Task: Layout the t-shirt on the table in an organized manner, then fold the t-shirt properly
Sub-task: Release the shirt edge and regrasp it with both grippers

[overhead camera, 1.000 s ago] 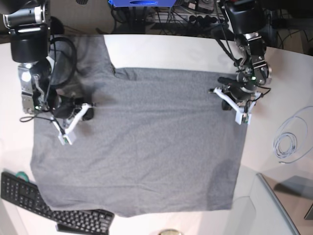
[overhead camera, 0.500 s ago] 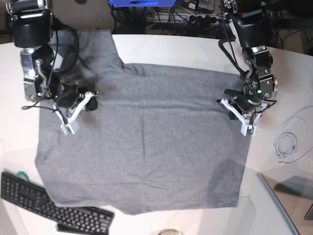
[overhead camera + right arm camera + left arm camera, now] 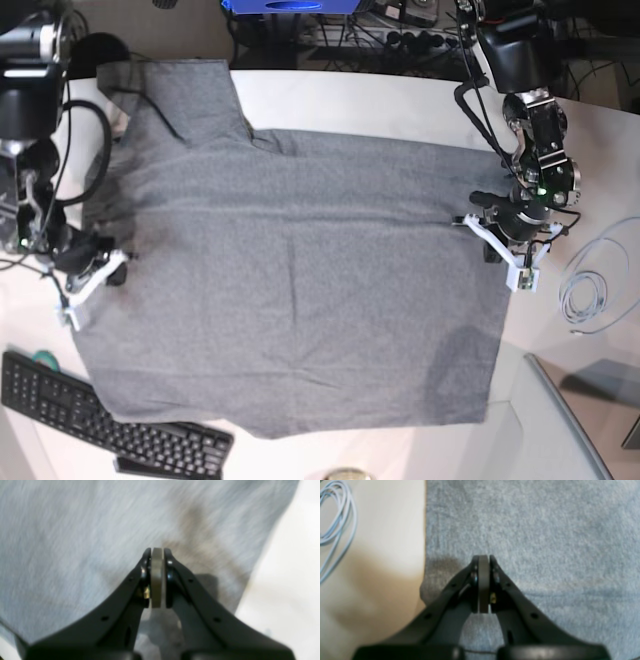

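Left claw: black fingers pressed together, nothing between the pads; it sits over the plain heather-grey knit t-shirt, just inside the garment's side edge. Contact with the fabric cannot be told.

Right claw: also pressed together and holding nothing, over grey fabric near the opposite side edge.

T-shirt lies spread flat between the two claws on the smooth white table, one sleeve up at the far corner.

Beyond the left claw, a coiled pale-blue cable lies on the tabletop. Near the right claw, a black keyboard touches the shirt's lower corner. Cables and dark equipment crowd the room behind the table's far edge.
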Robot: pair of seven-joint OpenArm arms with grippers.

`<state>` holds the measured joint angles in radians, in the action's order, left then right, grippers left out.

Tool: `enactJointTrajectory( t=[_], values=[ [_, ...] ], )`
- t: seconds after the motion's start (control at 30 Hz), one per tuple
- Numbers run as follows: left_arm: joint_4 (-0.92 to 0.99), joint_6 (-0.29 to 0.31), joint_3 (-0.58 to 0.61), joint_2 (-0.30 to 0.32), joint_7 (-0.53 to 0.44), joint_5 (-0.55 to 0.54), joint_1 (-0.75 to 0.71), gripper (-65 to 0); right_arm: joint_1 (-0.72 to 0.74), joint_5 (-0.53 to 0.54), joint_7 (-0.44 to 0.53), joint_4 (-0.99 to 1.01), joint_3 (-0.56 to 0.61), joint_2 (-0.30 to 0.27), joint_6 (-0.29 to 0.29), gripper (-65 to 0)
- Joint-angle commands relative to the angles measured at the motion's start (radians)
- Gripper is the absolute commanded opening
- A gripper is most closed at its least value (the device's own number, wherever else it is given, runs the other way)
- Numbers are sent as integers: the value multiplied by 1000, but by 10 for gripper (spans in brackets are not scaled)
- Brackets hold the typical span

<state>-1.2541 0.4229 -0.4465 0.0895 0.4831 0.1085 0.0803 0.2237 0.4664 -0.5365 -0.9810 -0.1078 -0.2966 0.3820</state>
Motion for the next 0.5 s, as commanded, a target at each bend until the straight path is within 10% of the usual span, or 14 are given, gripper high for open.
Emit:
enactJointTrajectory(
  t=[0.0, 0.47],
  values=[
    [9, -2, 5, 10, -25, -6, 36, -650, 30, 2, 31, 43, -2, -23, 5, -632],
    [452, -2, 10, 29, -143, 82, 223, -650, -4, 5, 62, 193, -10, -85, -65, -632]
  ],
)
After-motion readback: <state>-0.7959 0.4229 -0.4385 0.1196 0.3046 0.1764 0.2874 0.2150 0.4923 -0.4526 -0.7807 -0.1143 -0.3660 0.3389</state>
